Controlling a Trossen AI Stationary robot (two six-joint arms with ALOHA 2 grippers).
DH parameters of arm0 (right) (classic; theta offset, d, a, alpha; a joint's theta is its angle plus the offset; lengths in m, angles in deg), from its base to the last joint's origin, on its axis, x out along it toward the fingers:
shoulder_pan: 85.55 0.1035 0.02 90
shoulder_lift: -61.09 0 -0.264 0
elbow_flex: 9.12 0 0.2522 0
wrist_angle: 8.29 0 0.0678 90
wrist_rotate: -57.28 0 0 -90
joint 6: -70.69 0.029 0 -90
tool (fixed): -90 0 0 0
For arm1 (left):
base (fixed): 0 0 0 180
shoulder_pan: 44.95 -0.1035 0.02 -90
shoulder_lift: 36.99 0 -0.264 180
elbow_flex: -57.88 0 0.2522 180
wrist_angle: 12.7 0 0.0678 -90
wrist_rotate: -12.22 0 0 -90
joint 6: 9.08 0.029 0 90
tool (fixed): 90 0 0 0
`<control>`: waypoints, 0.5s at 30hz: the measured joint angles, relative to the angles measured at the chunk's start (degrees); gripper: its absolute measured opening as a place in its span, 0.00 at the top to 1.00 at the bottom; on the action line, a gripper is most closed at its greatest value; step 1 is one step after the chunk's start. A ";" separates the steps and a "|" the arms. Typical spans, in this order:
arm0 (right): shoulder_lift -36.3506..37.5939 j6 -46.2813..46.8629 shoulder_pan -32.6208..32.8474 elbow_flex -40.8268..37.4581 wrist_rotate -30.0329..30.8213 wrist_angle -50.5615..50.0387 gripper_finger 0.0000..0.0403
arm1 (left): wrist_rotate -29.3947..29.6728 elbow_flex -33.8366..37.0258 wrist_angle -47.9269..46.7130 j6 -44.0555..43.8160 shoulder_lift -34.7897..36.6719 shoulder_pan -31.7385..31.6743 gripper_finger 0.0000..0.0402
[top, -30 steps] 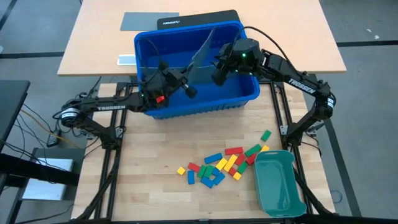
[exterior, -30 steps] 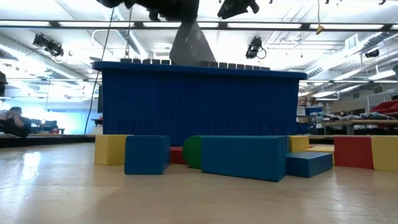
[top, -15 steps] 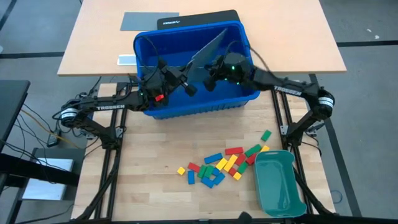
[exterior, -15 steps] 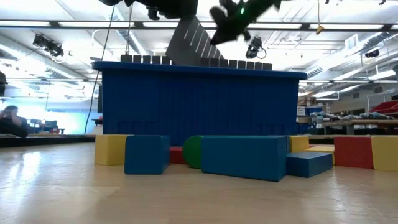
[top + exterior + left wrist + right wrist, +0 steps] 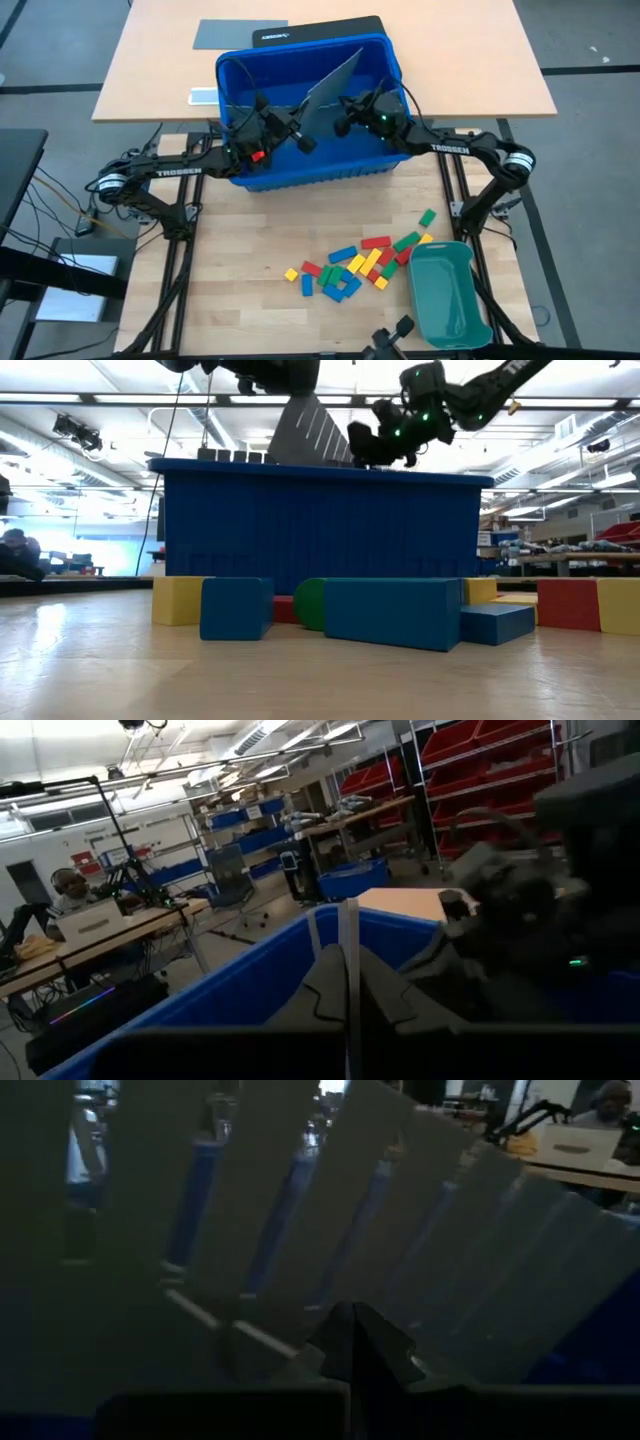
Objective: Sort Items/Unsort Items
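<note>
I'm holding both arms over the blue bin (image 5: 385,155) at the far side of the table. My left gripper (image 5: 296,133) is clamping the grey slotted divider sheet (image 5: 330,88) by its upper part, fingers pinched tight on it, sheet hanging down toward the bin. My right gripper (image 5: 343,108) is sitting against the sheet's other side, fingers closed narrow; in the right wrist view the fingertips (image 5: 360,1342) are meeting right at the slotted sheet, but I can't tell if it's actually gripped. The toy blocks (image 5: 358,265) are lying loose in a red, yellow, green and blue heap on the wooden tabletop (image 5: 240,300), near side, just beside the teal tray (image 5: 450,295).
</note>
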State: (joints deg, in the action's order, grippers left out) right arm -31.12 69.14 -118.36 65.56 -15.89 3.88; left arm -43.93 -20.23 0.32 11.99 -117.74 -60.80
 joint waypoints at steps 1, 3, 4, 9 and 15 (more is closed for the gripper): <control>-0.49 0.08 -0.33 -0.11 -0.23 -0.46 1.00 | 0.04 0.00 0.26 0.49 0.00 -0.01 0.99; -2.05 0.19 -0.62 -0.16 -0.50 -0.53 1.00 | 0.20 -0.15 0.76 1.07 -0.02 0.01 0.99; -2.77 0.49 -0.74 -0.16 -0.76 -0.59 1.00 | 0.21 -0.35 0.77 1.43 -0.06 0.02 0.99; -5.09 1.45 -0.77 -0.35 0.14 -0.30 1.00 | 0.26 -2.07 2.36 4.44 0.06 0.06 0.99; -3.88 -0.80 -0.15 -0.35 -0.14 1.51 1.00 | 2.11 -5.13 2.55 10.36 0.45 0.00 1.00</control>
State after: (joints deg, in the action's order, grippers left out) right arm -35.00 68.34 -118.51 65.21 -16.03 5.39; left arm -41.82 -25.37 2.87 22.36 -117.29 -60.81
